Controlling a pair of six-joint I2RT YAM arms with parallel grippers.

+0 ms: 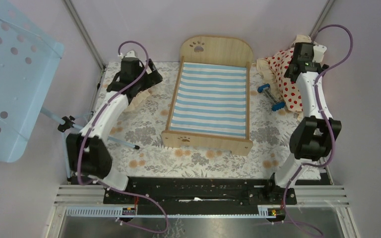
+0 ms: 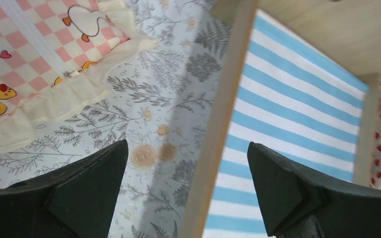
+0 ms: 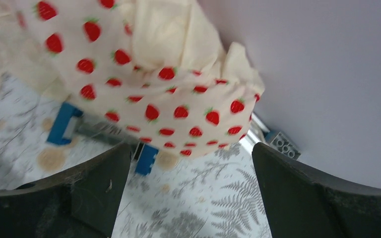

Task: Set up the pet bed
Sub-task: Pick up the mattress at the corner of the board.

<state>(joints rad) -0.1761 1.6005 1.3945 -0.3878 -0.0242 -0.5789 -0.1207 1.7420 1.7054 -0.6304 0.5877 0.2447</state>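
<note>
Closest to your left wrist camera, two dark fingers fill the bottom corners. Your left gripper is spread wide and grips nothing. Below the gap between the fingers, the light-wood side rail of the pet bed runs diagonally across the view, and neither finger touches it. To the right of the rail lies the blue-and-white striped mattress. To its left is the floral cloth that covers the table. Further left, in the upper corner, a pink checked pillow with yellow ducks and a cream frill lies flat on the cloth, apart from the rail.

In your right wrist camera, two dark fingers again frame the bottom edge. Your right gripper is also wide open and holds nothing. It hangs above the edge of a cream blanket printed with red strawberries, which is bunched against the pale wall. A short bar with blue ends pokes out from under the blanket onto the cloth. A small grey brick sits at the foot of the wall, just right of the blanket.

From above, the bed stands upright in the middle of the cloth, between your two arms. Its rounded headboard with a paw-print cutout is on the far side, and the low footboard faces the arm bases. The mattress lies inside the frame. The pillow is on the bed's left and the blanket on its right, both off the bed. A pale blue perforated panel leans at the far left.
</note>
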